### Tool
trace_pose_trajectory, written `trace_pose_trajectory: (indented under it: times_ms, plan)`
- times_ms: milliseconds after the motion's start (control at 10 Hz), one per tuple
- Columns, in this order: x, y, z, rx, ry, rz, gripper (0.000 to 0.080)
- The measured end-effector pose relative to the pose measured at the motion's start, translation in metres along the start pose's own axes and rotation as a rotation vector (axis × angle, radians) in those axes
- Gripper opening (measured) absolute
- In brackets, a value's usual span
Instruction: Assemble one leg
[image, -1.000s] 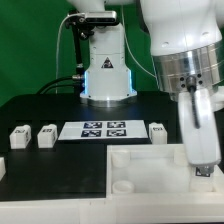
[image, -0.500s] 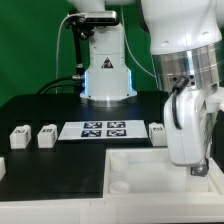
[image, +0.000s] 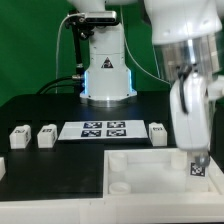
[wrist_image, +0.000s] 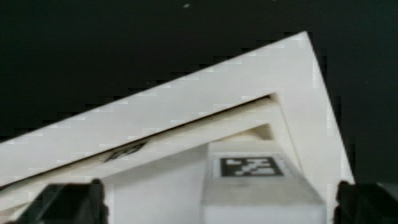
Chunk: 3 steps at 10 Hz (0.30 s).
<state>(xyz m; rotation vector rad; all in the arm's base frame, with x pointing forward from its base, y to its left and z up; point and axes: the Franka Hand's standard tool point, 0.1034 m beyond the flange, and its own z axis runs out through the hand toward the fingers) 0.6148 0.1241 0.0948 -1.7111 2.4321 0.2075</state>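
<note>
My gripper (image: 197, 170) hangs over the right part of the large white tabletop (image: 150, 172), at the exterior view's right. It is open over a leg (image: 197, 165), a small white block whose black-and-white tag faces the exterior camera. In the wrist view the leg (wrist_image: 249, 168) is between my two dark fingers (wrist_image: 64, 205), tag showing, and it stands at a corner of the tabletop (wrist_image: 178, 110). Three more legs stand on the black table: two at the left (image: 19, 134) (image: 46, 135) and one at the right (image: 157, 131).
The marker board (image: 104, 129) lies flat between the loose legs. The arm's white base (image: 106, 70) with cables stands behind it. A small white piece (image: 2, 166) shows at the exterior view's left edge.
The hand has turned about its own axis above the tabletop's right part, and the leg's tag now faces the exterior camera. The loose legs have not moved.
</note>
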Motion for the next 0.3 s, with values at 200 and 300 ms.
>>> trace_pose_trajectory:
  times_ms: [200,300]
  plan:
    - [-0.001,0.0015,-0.0024,0.002,-0.002,-0.007,0.0649]
    - [-0.0006,0.002,-0.0009,0.0,0.0,-0.008,0.0649]
